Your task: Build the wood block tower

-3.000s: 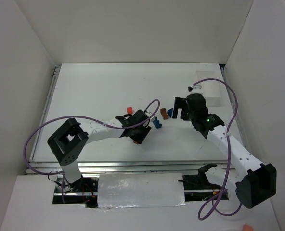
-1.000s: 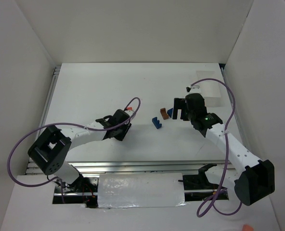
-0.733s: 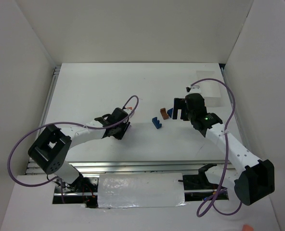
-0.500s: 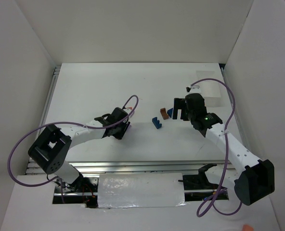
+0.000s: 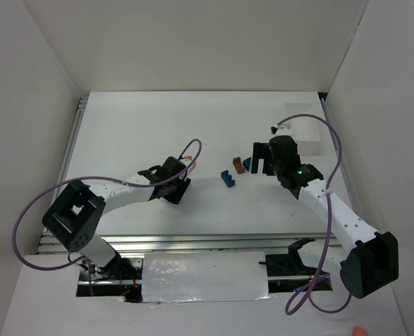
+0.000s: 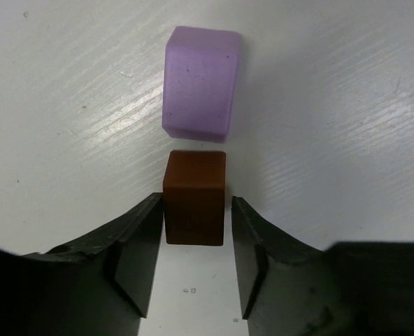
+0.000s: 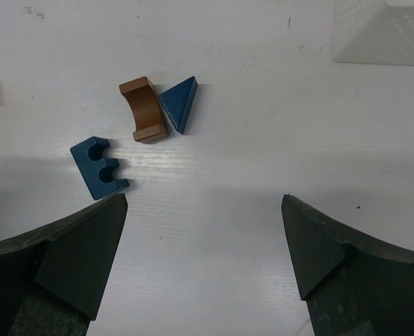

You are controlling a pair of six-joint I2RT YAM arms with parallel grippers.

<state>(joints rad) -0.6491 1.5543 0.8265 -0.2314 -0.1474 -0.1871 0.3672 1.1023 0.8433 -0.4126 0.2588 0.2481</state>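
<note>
In the left wrist view my left gripper (image 6: 197,210) has its jaws narrowed around a brown-orange block (image 6: 194,198) that rests on the table. The left finger touches it and a thin gap shows at the right finger. A pale purple block (image 6: 200,84) lies just beyond it. In the top view the left gripper (image 5: 184,185) is left of centre, with a red block (image 5: 188,160) just beyond it. My right gripper (image 7: 201,203) is wide open and empty, hovering near a blue notched block (image 7: 98,168), a brown arch (image 7: 143,110) and a blue triangle (image 7: 179,103).
A clear plastic tray (image 5: 306,133) stands at the back right, also in the right wrist view (image 7: 385,31). White walls enclose the table on three sides. Purple cables loop over both arms.
Since 3 s ago my left gripper has drawn back leftward from the middle of the table. Over the last second it has barely shifted. The right arm has not moved.
</note>
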